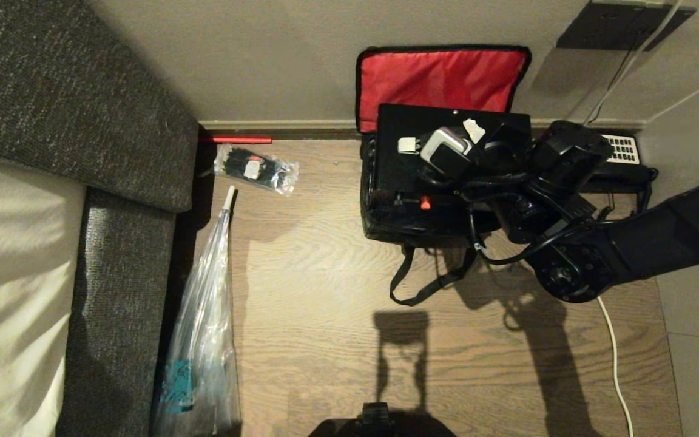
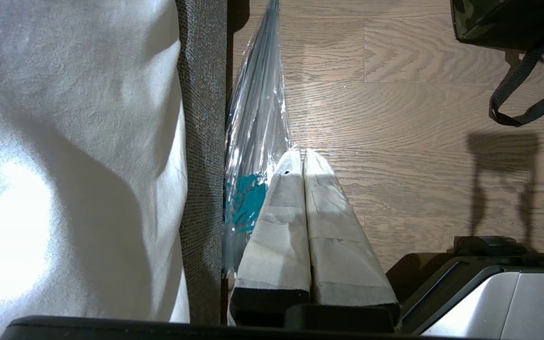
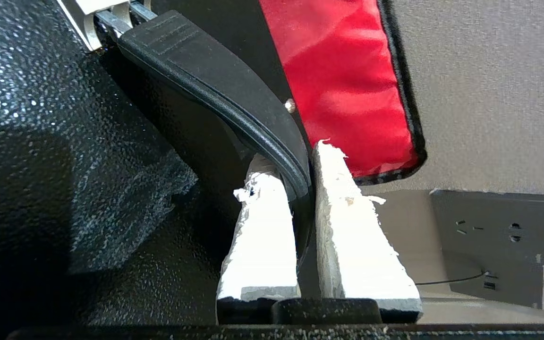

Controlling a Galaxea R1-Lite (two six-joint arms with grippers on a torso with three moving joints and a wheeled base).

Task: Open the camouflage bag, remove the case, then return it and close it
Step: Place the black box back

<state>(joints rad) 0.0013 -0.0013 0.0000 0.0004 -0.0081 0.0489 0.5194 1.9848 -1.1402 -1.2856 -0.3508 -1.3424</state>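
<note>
Nearest the robot, the left tool (image 2: 304,160) hangs parked over the brown wood-plank floor (image 1: 325,291), its two white taped fingers pressed together with nothing between them. Just beside it, a long clear folded umbrella with teal print (image 1: 201,340) lies along the edge of the grey fabric bed frame (image 1: 119,285).

Further out, the right arm reaches in from the right side over the boxy green-camouflage soft bag (image 1: 386,224). The bag stands on the floor against the wall, and its black strap handles (image 1: 422,285) trail toward the robot. The right tool (image 3: 300,189) is closed to a narrow gap on the curved black plastic carry handle (image 3: 234,99) of the flat black speckled hard case (image 1: 410,152), which sits over the bag's open mouth. Gripping the handle probably lets the case be moved as one unit, in or out of the bag.

Farthest away, the bag's red-lined lid (image 1: 440,79) leans open against the beige wall (image 1: 264,60), which keeps the opening clear. A small clear packet holding dark items (image 1: 255,169) lies near the skirting, well apart from the bag.
</note>
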